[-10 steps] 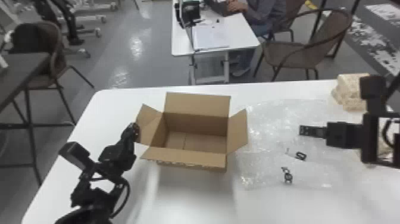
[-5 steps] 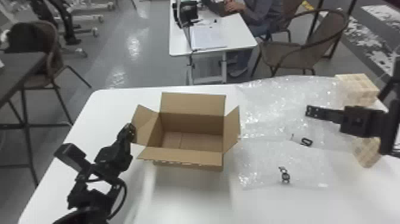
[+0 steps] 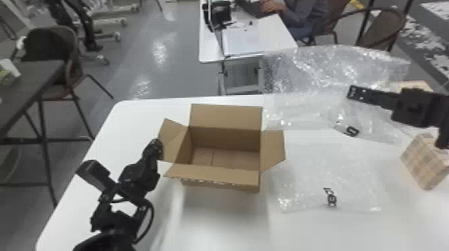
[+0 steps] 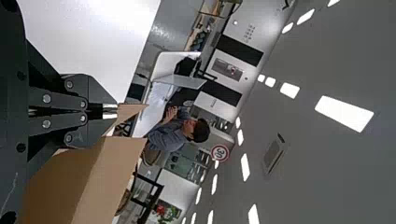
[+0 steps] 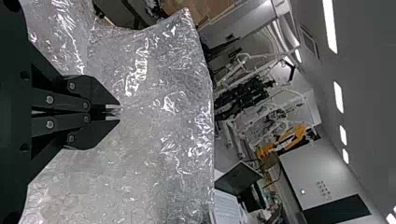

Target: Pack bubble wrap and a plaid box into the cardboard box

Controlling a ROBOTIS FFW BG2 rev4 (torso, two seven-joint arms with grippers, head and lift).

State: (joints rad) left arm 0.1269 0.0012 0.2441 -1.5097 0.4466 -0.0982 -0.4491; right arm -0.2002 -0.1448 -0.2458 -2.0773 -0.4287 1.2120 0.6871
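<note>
- While the cardboard box stands open at centre, head view, left gripper at its left flap; bubble wrap hangs from right gripper, upper right; plaid box, right edge.
- Left wrist view: fingers clamped on flap.
- Right wrist view: fingers pinching bubble wrap.

Floor: grey, glossy, with bright reflections. Furniture: a white table in front; beyond it, a white desk bearing papers. A brown armchair stands near the desk; a dark table and a brown chair stand at left. In the wrist views, a grey ceiling carries rectangular lights, lit, above a pale wall with a black panel.
</note>
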